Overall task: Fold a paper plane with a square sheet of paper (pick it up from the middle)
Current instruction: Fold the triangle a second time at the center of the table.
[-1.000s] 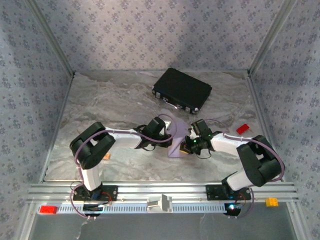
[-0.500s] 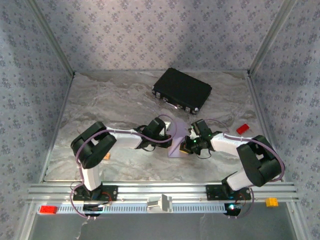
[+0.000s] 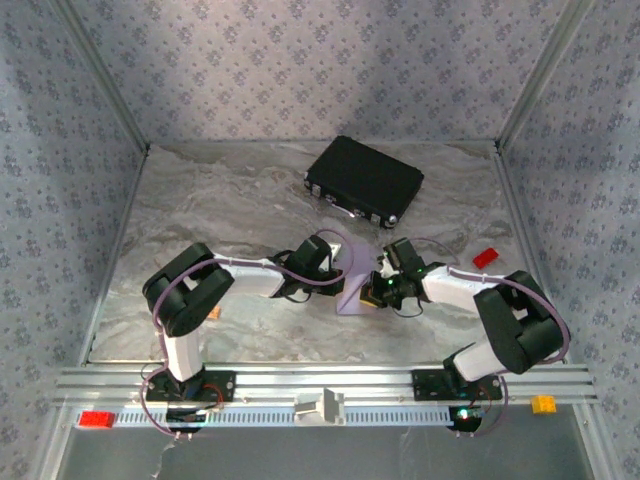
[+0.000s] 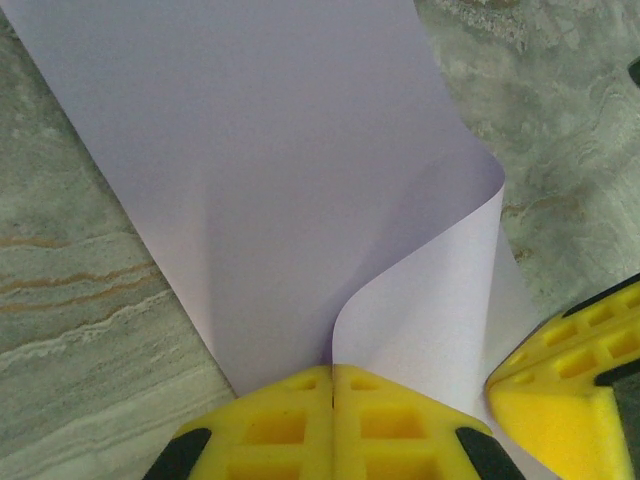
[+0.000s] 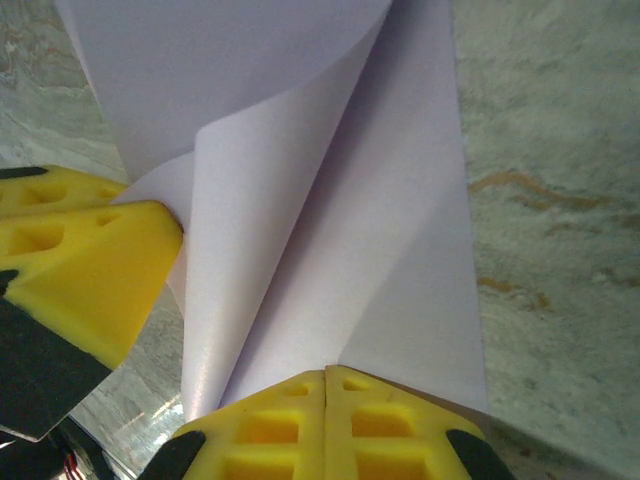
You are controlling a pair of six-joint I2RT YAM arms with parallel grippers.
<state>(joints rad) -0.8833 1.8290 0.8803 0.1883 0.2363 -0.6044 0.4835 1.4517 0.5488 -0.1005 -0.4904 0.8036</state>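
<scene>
Near the middle of the table (image 3: 200,220), my left gripper (image 4: 332,405) and right gripper (image 5: 326,405) each clamp an edge of the square sheet of paper (image 4: 300,180), curled up between them. Farther back, the black case (image 3: 365,181) lies closed.

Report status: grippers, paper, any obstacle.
Left gripper shut on thin pale lilac square sheet of paper. Right gripper shut on it too. Sheet curled between them. Black rectangular case far back, clear.
</scene>
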